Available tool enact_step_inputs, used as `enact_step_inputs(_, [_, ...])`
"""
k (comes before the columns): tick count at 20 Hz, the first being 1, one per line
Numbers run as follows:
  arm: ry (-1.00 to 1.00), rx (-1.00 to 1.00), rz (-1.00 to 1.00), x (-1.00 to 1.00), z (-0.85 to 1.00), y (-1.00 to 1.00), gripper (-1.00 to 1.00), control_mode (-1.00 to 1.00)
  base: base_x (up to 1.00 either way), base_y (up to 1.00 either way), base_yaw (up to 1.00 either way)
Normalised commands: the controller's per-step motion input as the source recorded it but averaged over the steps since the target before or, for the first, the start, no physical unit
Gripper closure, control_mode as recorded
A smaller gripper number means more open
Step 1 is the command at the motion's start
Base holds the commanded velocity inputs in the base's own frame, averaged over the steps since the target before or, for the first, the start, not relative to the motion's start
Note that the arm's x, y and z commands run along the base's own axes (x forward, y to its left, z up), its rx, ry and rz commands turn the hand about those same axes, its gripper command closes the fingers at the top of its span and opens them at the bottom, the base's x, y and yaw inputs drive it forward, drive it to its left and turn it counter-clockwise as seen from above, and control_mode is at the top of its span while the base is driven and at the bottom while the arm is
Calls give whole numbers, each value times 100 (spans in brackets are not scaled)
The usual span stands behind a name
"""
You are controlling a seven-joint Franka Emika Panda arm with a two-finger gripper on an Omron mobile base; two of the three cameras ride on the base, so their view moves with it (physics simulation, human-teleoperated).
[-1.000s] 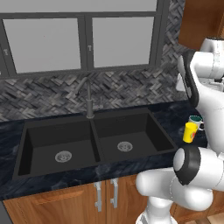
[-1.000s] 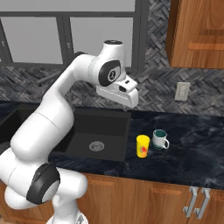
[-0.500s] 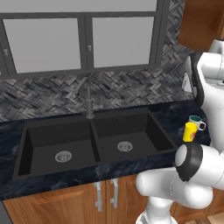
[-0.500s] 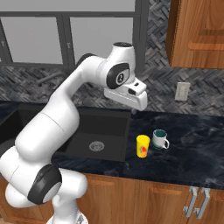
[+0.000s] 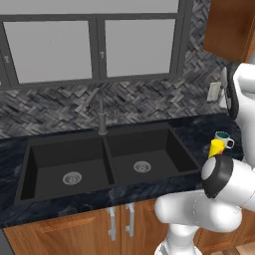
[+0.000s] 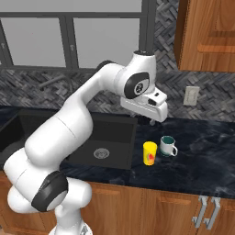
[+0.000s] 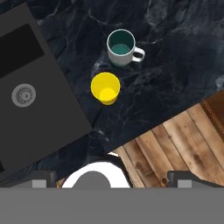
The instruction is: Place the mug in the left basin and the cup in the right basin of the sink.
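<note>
Showing a red mark, cup (image 6: 150, 152) stands beside mug (image 6: 167, 146).

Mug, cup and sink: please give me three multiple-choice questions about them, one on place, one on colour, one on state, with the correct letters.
1. Where does the mug stand?
A. in the left basin
B. on the counter right of the sink
C. on the window sill

2. What colour is the cup?
A. yellow
B. blue
C. black

3. How is the gripper?
A. shut on the mug
B. shut on the cup
C. open, holding nothing

Answers: 1 B, it stands on dark stone beside the cup. 2 A, bright yellow in every view. 3 C, it hangs above both vessels, touching neither.
</note>
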Motion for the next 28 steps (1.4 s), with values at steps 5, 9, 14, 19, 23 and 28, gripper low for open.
enact_step_inputs(5, [0,0,0,0,-30,-33,-100,-100,0,0,0])
enact_step_inputs(9, [0,1,-1,4,-22,-31,-100,-100,0,0,0])
enact_step_inputs(14, [0,0,0,9,-23,-26,-100,-100,0,0,0])
enact_step_inputs(19, [0,5,10,-6,-7,-30,-100,-100,0,0,0])
enact_step_inputs(23, [1,1,25,-6,0,-16,-100,-100,0,0,0])
enact_step_inputs(28, [11,0,34,1,0,-10,-100,-100,0,0,0])
